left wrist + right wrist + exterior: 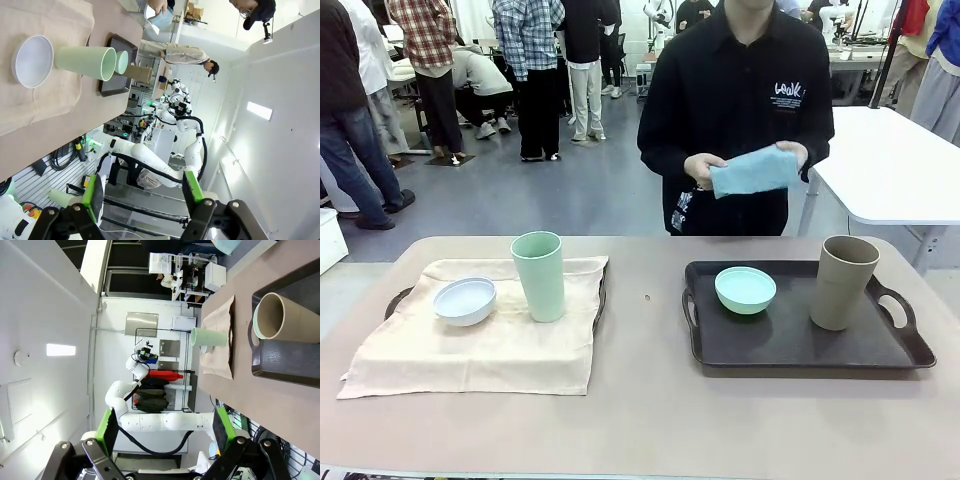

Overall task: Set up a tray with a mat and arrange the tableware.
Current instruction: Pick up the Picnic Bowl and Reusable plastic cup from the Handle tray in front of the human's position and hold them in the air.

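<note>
Tan cup and mint bowl sit on the bare dark tray — my left claw and right claw hang open and empty, so I should lift each straight up for the blue mat.

A busy lab hall: people standing about on a grey floor, white worktable alongside

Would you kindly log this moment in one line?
left tray: beige mat, white bowl, green cup | right tray: mint bowl, tan cup | person holds blue cloth | left gripper, right gripper open
</note>
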`<act>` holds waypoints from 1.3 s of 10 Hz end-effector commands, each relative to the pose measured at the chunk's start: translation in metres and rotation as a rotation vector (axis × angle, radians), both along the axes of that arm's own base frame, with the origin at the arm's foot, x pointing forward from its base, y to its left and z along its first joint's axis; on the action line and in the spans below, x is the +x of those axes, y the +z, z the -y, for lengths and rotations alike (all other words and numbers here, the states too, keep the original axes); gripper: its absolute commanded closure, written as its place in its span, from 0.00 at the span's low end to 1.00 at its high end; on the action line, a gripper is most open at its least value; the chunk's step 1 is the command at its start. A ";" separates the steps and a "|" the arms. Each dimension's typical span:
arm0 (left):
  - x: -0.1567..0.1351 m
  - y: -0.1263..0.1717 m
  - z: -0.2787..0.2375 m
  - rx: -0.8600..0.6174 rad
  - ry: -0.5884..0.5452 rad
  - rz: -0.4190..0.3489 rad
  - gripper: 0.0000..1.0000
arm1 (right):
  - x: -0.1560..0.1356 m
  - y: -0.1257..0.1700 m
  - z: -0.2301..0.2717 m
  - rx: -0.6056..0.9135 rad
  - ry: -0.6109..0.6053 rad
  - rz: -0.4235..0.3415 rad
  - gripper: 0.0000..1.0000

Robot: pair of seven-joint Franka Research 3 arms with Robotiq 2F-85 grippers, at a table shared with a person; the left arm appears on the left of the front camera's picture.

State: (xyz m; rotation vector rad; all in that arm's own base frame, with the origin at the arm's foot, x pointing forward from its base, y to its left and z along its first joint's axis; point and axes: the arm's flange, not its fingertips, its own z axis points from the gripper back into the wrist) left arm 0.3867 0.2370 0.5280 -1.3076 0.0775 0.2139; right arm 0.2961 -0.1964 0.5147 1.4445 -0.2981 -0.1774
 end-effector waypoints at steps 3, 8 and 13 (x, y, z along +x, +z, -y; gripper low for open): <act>-0.004 0.001 0.002 0.023 0.005 0.001 0.16 | 0.001 -0.002 -0.002 0.005 0.004 0.016 0.00; 0.021 0.056 0.113 0.451 -0.100 0.133 0.16 | 0.037 0.033 -0.007 -0.504 0.480 0.390 0.00; 0.017 0.120 0.211 0.585 -0.144 0.252 0.16 | 0.034 0.048 -0.016 -0.492 0.577 0.342 0.00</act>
